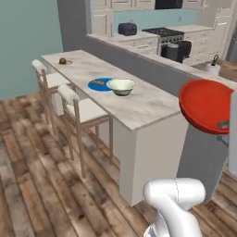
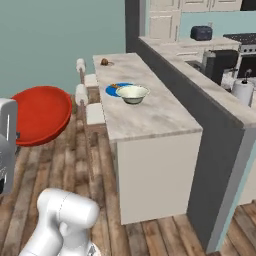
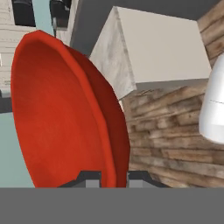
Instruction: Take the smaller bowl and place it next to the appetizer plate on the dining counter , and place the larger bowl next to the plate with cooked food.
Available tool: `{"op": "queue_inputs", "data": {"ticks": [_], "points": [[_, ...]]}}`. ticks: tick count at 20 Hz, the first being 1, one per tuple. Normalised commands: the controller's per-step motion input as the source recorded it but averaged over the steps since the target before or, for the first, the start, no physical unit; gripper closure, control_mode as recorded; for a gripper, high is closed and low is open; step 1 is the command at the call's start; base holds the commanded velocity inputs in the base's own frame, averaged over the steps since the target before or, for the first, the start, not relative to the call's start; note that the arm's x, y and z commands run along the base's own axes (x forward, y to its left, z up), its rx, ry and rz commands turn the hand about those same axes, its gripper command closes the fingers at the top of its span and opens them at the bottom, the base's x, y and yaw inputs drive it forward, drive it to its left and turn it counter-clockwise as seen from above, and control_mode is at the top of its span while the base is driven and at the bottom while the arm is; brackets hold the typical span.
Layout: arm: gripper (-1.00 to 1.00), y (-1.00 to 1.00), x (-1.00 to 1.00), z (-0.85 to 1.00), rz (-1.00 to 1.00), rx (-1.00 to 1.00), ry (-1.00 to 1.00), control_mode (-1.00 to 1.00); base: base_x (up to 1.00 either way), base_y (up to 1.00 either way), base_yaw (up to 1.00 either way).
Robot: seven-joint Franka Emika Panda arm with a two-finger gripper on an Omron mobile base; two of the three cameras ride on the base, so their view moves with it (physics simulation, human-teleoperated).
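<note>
The smaller bowl [image 1: 206, 104] [image 2: 42, 112] [image 3: 57, 109], glossy red, hangs in the air off the near end of the dining counter [image 1: 139, 109] [image 2: 150, 115] [image 3: 153, 43], tilted on edge. My gripper [image 1: 224, 125] [image 2: 10, 135] [image 3: 114, 177] is shut on its rim. The larger bowl [image 1: 121, 86] [image 2: 132, 93], cream with a green band, stands mid-counter, touching a blue plate [image 1: 99, 84] [image 2: 114, 89] with food. The appetizer plate [image 1: 63, 60] [image 2: 105, 62] lies at the counter's far end.
Two white stools [image 1: 81, 109] [image 2: 92, 112] stand along the counter's left side. A raised grey wall [image 1: 185, 74] [image 2: 200, 95] borders its right side, with a coffee machine [image 2: 220, 62] and a paper roll [image 2: 243, 90] behind. Wood floor [image 1: 37, 185] lies open to the left.
</note>
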Motion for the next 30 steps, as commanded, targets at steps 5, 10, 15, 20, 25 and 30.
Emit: {"op": "queue_inputs", "data": {"ticks": [5, 10, 15, 20, 25, 30], "points": [[1.00, 0.00, 0.00, 0.00, 0.00, 0.00, 0.00, 1.00, 0.57, 1.00, -0.26], [1.00, 0.00, 0.00, 0.00, 0.00, 0.00, 0.00, 1.00, 0.56, 1.00, -0.26], [1.00, 0.00, 0.00, 0.00, 0.00, 0.00, 0.00, 1.00, 0.56, 1.00, -0.26], [1.00, 0.00, 0.00, 0.00, 0.00, 0.00, 0.00, 1.00, 0.56, 1.00, -0.26], [1.00, 0.00, 0.00, 0.00, 0.00, 0.00, 0.00, 1.00, 0.58, 1.00, -0.27], [1.00, 0.00, 0.00, 0.00, 0.00, 0.00, 0.00, 1.00, 0.68, 1.00, -0.29]]}}
